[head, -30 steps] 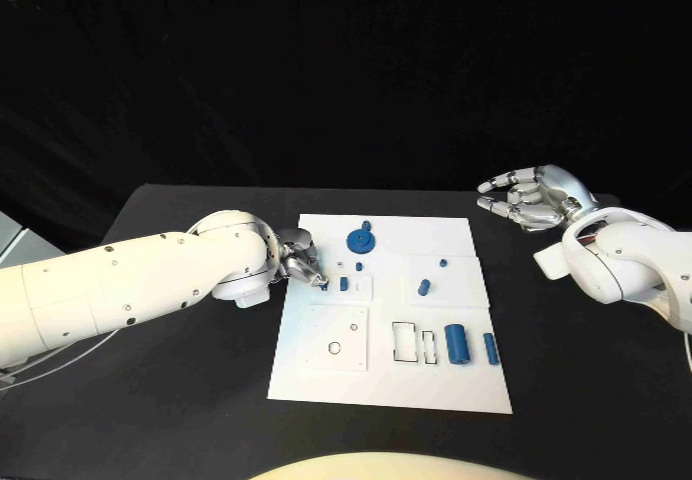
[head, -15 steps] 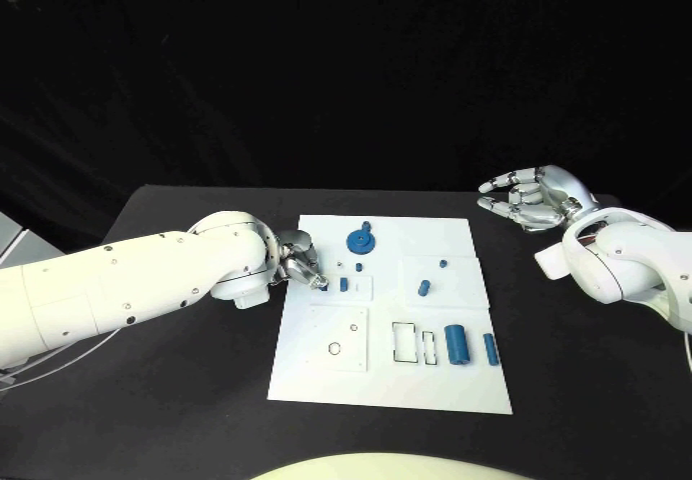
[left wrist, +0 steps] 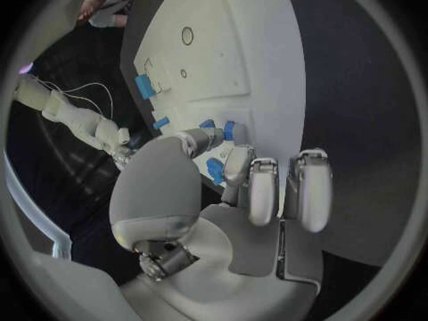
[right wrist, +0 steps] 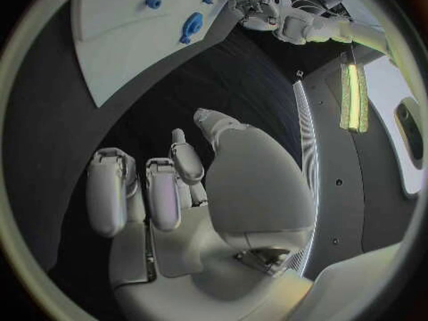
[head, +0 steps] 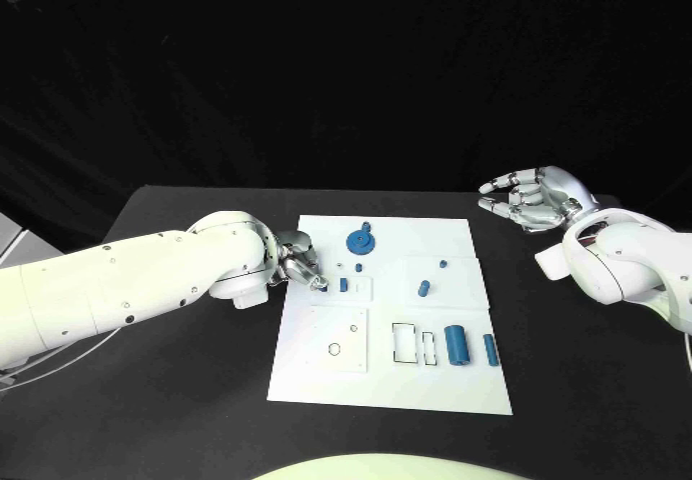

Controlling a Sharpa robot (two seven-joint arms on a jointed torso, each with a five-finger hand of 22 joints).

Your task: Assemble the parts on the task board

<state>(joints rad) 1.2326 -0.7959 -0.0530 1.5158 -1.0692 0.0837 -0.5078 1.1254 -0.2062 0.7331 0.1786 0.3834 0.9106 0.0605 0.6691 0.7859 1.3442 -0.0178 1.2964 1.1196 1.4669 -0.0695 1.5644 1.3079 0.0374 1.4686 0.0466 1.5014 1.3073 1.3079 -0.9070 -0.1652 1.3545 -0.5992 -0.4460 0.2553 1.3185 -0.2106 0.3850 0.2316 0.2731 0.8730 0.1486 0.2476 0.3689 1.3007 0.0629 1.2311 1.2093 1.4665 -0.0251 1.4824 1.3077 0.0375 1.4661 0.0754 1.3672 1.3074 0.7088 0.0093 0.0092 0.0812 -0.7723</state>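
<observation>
Left hand (head: 300, 266) at task board (head: 389, 390) left edge, barely shifted over last second — fingertips around small blue part (head: 343, 284), grip likely; insertion likely ongoing; right hand (head: 531, 198) idle, clenched, empty

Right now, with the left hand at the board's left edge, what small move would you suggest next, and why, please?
Probably keep the left hand where it is and open it to let go of the small blue piece. Its fingertips sit around that piece on the task board, and they most likely hold it. The right hand hangs off the board, holding nothing.
</observation>
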